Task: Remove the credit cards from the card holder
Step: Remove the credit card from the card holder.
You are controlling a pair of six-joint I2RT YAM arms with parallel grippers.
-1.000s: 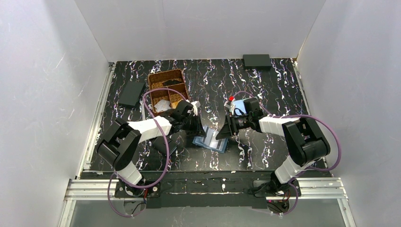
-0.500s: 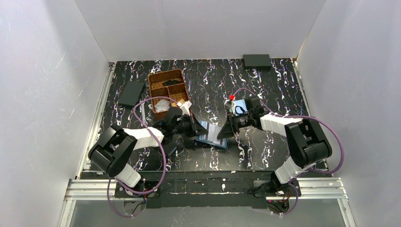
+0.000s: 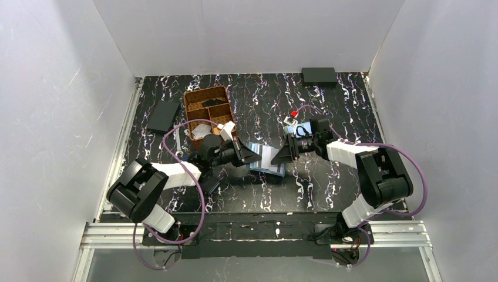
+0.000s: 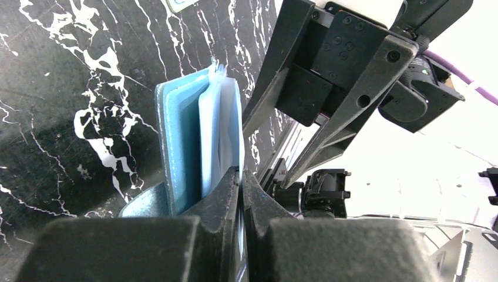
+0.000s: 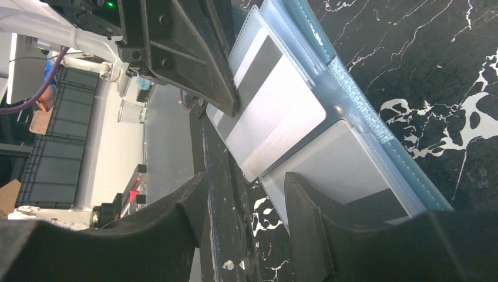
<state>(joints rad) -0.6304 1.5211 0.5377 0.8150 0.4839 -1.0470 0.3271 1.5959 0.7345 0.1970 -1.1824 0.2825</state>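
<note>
**Holder pinched by its edge, not pinned: drag or slip is the risk.**

The left gripper (image 4: pixel 241 179) is shut on the edge of the holder (image 5: pixel 276 117), and the cards are still in their pockets. The holder (image 5: pixel 358 94) is spread open near the middle of the table (image 5: pixel 411 35), between the two grippers. The right gripper (image 5: pixel 249 185) is held with its jaws apart at the holder's edge, and nothing is seen clamped in them. If a card is pulled while the holder is not pinned, the whole holder is likely to be dragged or lifted with it. As only a narrow strip of smooth plastic is gripped, the holder may be lost from the jaws. A card may be jammed in the pocket by a skewed pull, and the second card (image 5: pixel 335 164) may be disturbed.
</note>
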